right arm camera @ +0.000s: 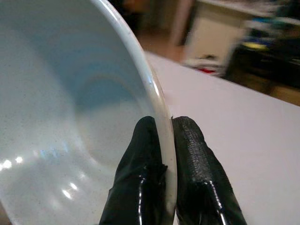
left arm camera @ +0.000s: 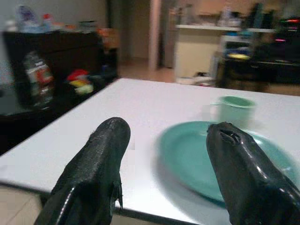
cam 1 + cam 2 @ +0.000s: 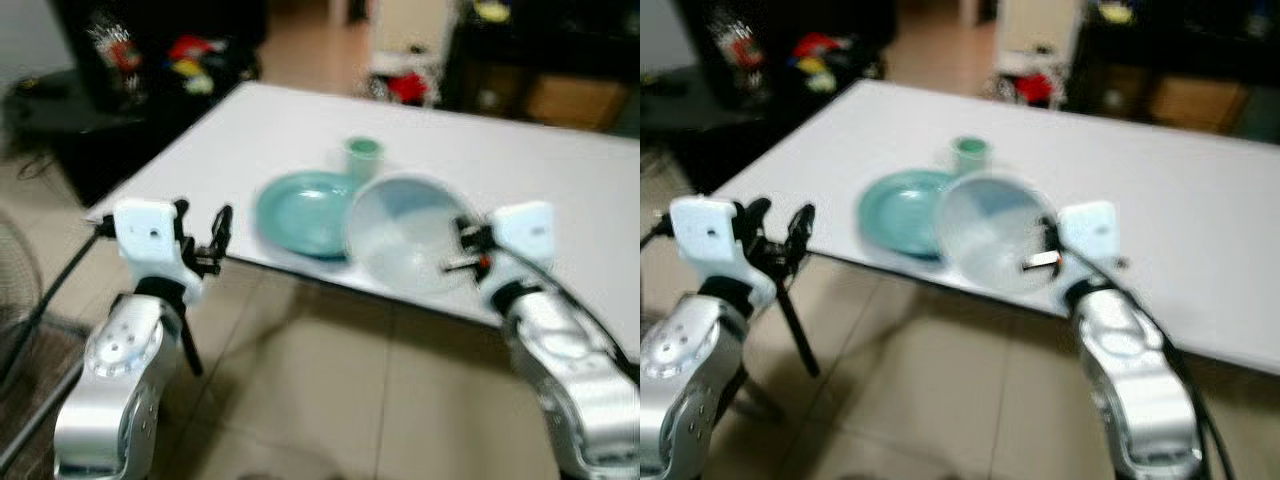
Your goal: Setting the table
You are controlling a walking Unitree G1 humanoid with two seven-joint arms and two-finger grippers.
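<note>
A pale blue-white bowl [image 3: 408, 232] hangs tilted over the near edge of the white table [image 3: 560, 170], its rim pinched by my right gripper [image 3: 463, 250], which is shut on it. The wrist view shows both black fingers [image 1: 150, 154] clamped on the bowl's rim [image 1: 159, 101]. Beside the bowl a teal plate [image 3: 300, 212] lies flat on the table, partly overlapped by the bowl. A small green cup [image 3: 363, 156] stands just behind the plate. My left gripper [image 3: 205, 235] stands open near the table's left front corner, holding nothing, with the plate [image 2: 206, 154] ahead of it.
Dark shelving with coloured items [image 3: 150, 60] stands at the far left beyond the table. A dark cabinet [image 3: 540, 60] lines the far right. Tiled floor [image 3: 330, 400] lies below the table's near edge. A black cable [image 3: 50, 290] runs by my left arm.
</note>
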